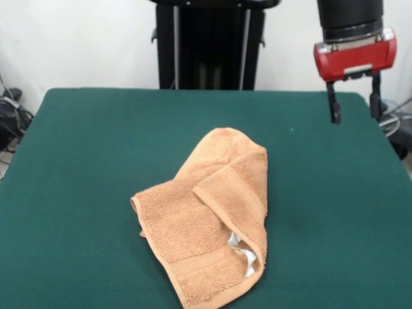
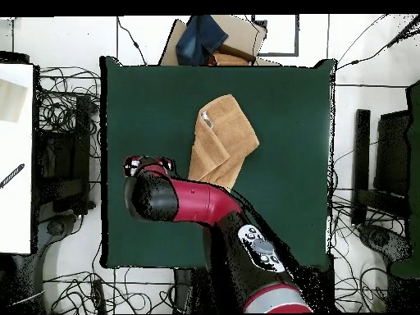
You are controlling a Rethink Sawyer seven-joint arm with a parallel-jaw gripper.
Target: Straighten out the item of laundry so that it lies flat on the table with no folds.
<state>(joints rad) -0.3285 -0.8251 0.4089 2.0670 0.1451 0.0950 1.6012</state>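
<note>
The towel [image 1: 212, 219] lies crumpled near the middle of the green table [image 1: 84, 161], toward the edge nearest the front camera, and it is plainly not flat: one long side is folded over onto the rest, making a raised flap that runs lengthwise down the cloth, and the far end is bunched into a rounded hump. Woven border bands show along the flap and across the near end, and a small white label [image 1: 243, 253] sticks out from under the fold close to the near corner. In the overhead view the same towel [image 2: 223, 141] sits as a slanted, doubled-up strip, with the label [image 2: 206, 120] at its end away from the robot's base. The gripper [image 1: 353, 106] hangs in the air above the far right part of the table in the front view, well apart from the towel and touching nothing; its two dark fingers [image 1: 333, 106] point down at a slant with a clear gap between them, holding nothing. From overhead the red and black arm [image 2: 197, 201] reaches across the table just beside the towel's nearer end
</note>
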